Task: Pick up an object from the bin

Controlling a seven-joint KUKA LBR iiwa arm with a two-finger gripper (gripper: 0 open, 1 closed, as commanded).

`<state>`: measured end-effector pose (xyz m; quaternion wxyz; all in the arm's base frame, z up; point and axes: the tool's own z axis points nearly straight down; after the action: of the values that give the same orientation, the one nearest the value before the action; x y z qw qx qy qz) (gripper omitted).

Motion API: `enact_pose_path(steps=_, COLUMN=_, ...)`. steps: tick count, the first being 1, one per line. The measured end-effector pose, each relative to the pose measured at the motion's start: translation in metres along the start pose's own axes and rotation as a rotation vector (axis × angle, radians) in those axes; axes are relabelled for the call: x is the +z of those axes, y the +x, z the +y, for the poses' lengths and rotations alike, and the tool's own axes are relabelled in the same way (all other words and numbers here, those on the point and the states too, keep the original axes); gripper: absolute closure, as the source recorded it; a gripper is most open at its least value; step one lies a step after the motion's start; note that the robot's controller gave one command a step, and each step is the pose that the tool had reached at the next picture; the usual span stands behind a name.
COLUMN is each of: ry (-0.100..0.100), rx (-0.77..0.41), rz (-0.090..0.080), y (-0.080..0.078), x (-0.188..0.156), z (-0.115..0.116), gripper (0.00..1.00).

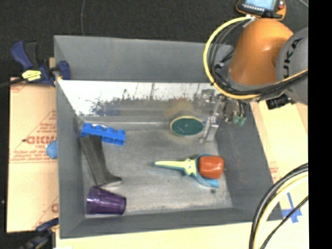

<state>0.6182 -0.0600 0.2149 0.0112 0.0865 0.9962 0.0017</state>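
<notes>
camera view: pincer (211, 122) hangs just right of a green disc (187, 126); apart or together, i cannot tell. disc looks flat, stiff, light; take it across its rim.

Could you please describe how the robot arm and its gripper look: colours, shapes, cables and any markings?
The arm is pale grey with dark letters on its side. An orange, dome-shaped cover sits on its wrist. Yellow and black cables loop around the cover. The gripper below it is small and made of silvery metal.
</notes>
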Motion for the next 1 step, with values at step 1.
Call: enact_pose_path(steps=1, ry=0.000, rx=-0.328, rz=0.001, y=0.0188, x=0.0896, z=-0.0348, gripper=0.00)
